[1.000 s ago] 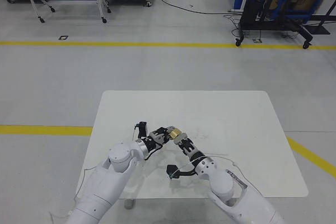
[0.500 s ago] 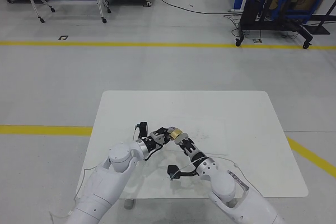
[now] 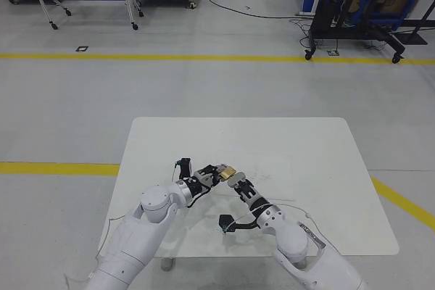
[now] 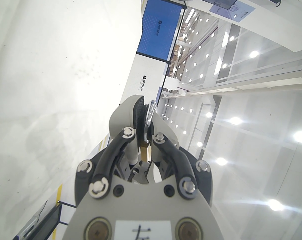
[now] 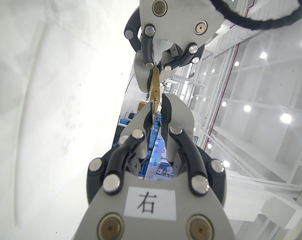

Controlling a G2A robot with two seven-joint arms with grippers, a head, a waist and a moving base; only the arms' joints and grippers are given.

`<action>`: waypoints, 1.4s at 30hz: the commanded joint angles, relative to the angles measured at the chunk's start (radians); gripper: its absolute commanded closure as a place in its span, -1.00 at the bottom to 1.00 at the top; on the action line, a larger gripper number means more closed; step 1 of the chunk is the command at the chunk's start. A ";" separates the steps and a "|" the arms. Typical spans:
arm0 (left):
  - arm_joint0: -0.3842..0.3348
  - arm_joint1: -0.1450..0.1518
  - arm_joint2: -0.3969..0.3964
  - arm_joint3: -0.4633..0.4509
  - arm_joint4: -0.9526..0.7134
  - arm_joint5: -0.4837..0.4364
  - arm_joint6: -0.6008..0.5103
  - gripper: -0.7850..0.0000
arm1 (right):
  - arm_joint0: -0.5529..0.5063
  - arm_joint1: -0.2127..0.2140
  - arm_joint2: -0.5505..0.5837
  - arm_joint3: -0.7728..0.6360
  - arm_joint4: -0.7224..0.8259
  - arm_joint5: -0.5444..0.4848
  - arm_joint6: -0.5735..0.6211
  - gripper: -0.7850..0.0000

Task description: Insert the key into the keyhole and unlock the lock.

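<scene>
A small brass padlock (image 3: 226,172) hangs above the white table (image 3: 312,145), between my two grippers. My left gripper (image 3: 211,176) is shut on it. In the left wrist view the silver shackle (image 4: 151,114) sticks out past the fingertips and the brass body (image 4: 145,152) sits deep between the fingers. My right gripper (image 3: 236,183) faces it from the other side, slightly open around the key (image 5: 153,112). In the right wrist view the key's blade meets the keyhole end of the padlock (image 5: 155,86), with the left gripper (image 5: 151,76) just beyond it.
Both arms come in from the table's near edge and meet near its middle. Bare white tabletop lies to the far side and to the right (image 3: 326,188). A yellow floor line (image 3: 51,168) runs past the table's left edge.
The right arm has shifted slightly toward the right at its elbow. Both grippers stay at the padlock, and the lock and key look unchanged.
</scene>
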 commanded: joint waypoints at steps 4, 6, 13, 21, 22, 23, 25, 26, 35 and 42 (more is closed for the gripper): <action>0.000 0.000 0.000 0.000 0.000 0.000 0.001 1.00 | -0.008 -0.001 0.010 -0.004 0.000 0.001 -0.006 0.37; 0.000 0.000 0.000 0.000 0.000 0.000 0.000 1.00 | -0.014 -0.001 0.015 -0.008 -0.001 0.006 -0.008 0.38; 0.001 0.000 -0.001 -0.002 0.005 -0.010 0.002 1.00 | -0.055 0.005 0.046 -0.027 0.012 0.037 -0.037 0.40; 0.003 0.001 -0.007 -0.007 0.013 -0.016 0.005 1.00 | -0.109 0.018 0.111 -0.042 0.047 0.052 -0.101 1.00; 0.003 0.001 -0.006 -0.007 0.016 -0.016 0.004 1.00 | -0.109 0.018 0.113 -0.043 0.047 0.046 -0.102 1.00; 0.004 0.001 -0.005 -0.008 0.021 -0.017 0.004 1.00 | -0.107 0.018 0.114 -0.044 0.047 0.041 -0.102 1.00; 0.004 0.001 -0.002 -0.010 0.032 -0.021 0.004 1.00 | -0.102 0.016 0.110 -0.046 0.042 0.029 -0.102 1.00; 0.005 0.002 -0.002 -0.010 0.035 -0.023 0.004 1.00 | -0.098 0.015 0.107 -0.047 0.040 0.024 -0.101 1.00; 0.009 0.002 -0.005 -0.016 0.039 -0.028 0.002 1.00 | -0.070 0.005 0.087 -0.035 0.048 -0.004 -0.094 1.00; 0.008 0.002 -0.015 -0.011 0.000 -0.007 -0.008 1.00 | -0.067 0.002 0.088 -0.028 0.056 -0.008 -0.100 1.00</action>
